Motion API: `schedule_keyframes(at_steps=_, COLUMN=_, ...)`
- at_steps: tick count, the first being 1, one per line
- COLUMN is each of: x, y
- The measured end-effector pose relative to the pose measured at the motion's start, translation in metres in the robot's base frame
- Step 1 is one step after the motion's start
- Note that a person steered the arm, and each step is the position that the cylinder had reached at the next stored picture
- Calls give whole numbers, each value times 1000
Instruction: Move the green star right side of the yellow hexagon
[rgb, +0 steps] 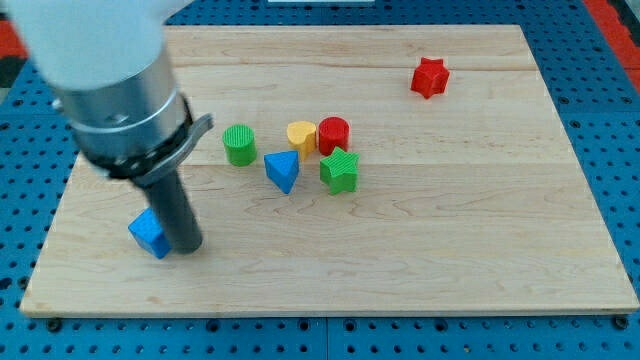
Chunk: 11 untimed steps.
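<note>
The arm ends in a plain dark rod; it carries no pincer, so there is no released or clenched state to report. The tip (186, 246) rests on the wooden board (480, 240) at the view's lower left. A blue cube (149, 233) lies just beside the tip at its 9 o'clock, apparently touching the rod.

A cluster of five blocks sits near the board's middle, at roughly 2 o'clock from the tip and well apart from it. The green star (339, 171) is the cluster's lower-right member. Its shape is compact, with no clear long axis, and the direction of its points cannot be resolved. It touches or nearly touches the red cylinder (334, 134) at its 12 o'clock. The yellow block (301, 135), rounded and closer to a heart than a hexagon, stands at the star's 11 o'clock, touching the red cylinder's left side. The blue triangle (283, 170) lies at the star's 9 o'clock, near it. The green cylinder (239, 144) stands at the triangle's 10 o'clock.

A red star (430, 77) sits alone at the star's 1 o'clock, well apart. No containers are on the board.
</note>
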<state>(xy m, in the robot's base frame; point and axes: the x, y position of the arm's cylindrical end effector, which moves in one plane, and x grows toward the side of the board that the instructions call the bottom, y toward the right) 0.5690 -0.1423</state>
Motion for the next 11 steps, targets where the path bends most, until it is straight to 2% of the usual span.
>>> schedule_keyframes(at_steps=1, x=8, y=-59)
schedule_keyframes(at_steps=2, x=-32, y=-65)
schedule_keyframes(at_steps=3, x=-4, y=-22)
schedule_keyframes(at_steps=4, x=-16, y=16)
schedule_keyframes(at_steps=5, x=-77, y=-45)
schedule_keyframes(at_steps=6, x=-103, y=-91)
schedule_keyframes(at_steps=7, x=-79, y=-82)
schedule_keyframes(at_steps=8, x=-99, y=-159)
schedule_keyframes(at_steps=10, x=-163, y=-160)
schedule_keyframes(at_steps=11, x=-190, y=-106)
